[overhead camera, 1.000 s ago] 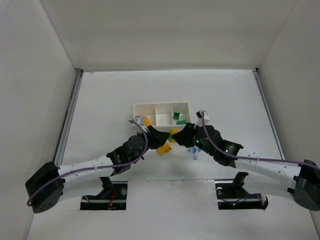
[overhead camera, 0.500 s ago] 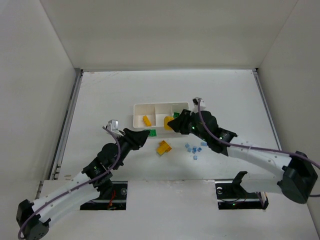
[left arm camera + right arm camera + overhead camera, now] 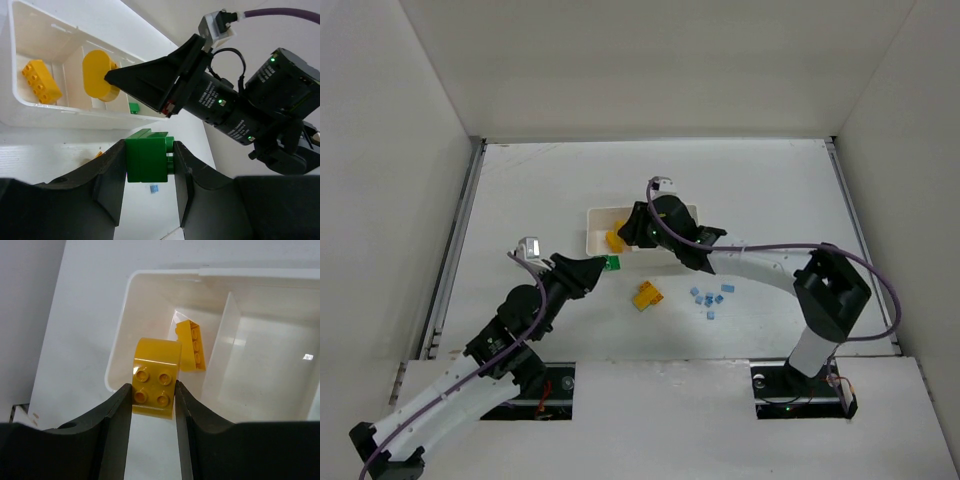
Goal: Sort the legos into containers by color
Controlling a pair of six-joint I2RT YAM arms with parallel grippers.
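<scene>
Noted rounded yellow lego [image 3: 154,385] pinched in right fingers [image 3: 116,430] over near wall of left compartment [image 3: 150,315], 1 oblong yellow lego [image 3: 190,345] inside toward upper right; green lego [image 3: 146,160] pinched in left fingers [image 3: 107,175], just below left end of tray [image 3: 600,210].

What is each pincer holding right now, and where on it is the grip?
Left pincer grips a green brick by two opposite sides. Right pincer grips a yellow brick by its sides, at the studded end.

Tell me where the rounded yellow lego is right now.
In the right wrist view, centre, the rounded yellow lego is clamped in the right gripper over the rim of the tray at its left-end compartment, near the yellow brick lying inside.
</scene>
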